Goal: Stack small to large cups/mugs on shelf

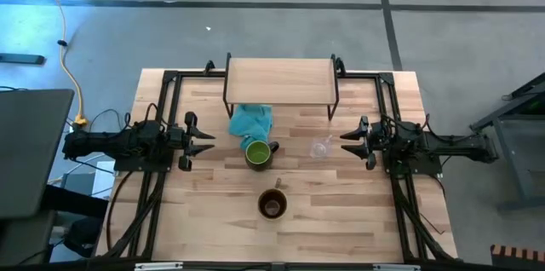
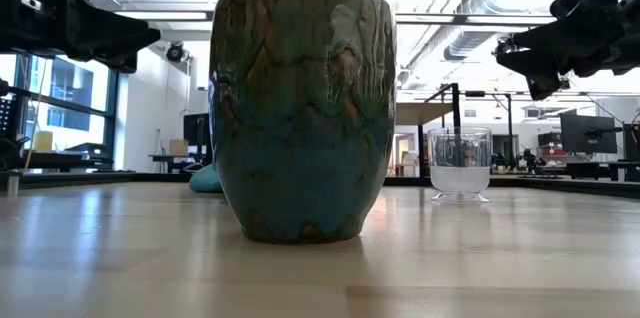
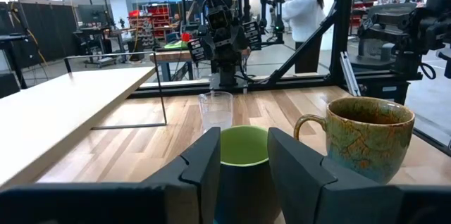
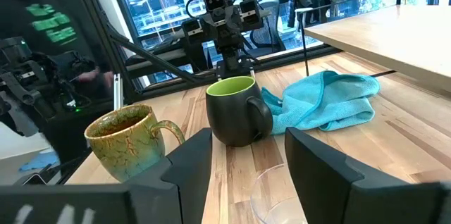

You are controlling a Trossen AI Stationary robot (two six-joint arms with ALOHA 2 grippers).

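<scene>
The green-lined dark mug [image 1: 258,152] stands on the table's middle, the brown mug [image 1: 272,204] nearer the front, the clear glass cup [image 1: 321,147] to the right. The shelf [image 1: 281,81] stands on black legs at the far side, nothing on it. My left gripper [image 1: 204,141] is open and empty left of the green mug [image 3: 243,160]. My right gripper [image 1: 347,141] is open and empty right of the glass cup [image 4: 278,196]. The brown mug also shows in the low view [image 2: 303,108], with the glass [image 2: 460,163] behind it.
A teal cloth [image 1: 251,120] lies crumpled under the shelf's front left, beside the green mug. Black frame rails [image 1: 162,118] run along both table sides. A person [image 3: 306,5] stands beyond the table's right side.
</scene>
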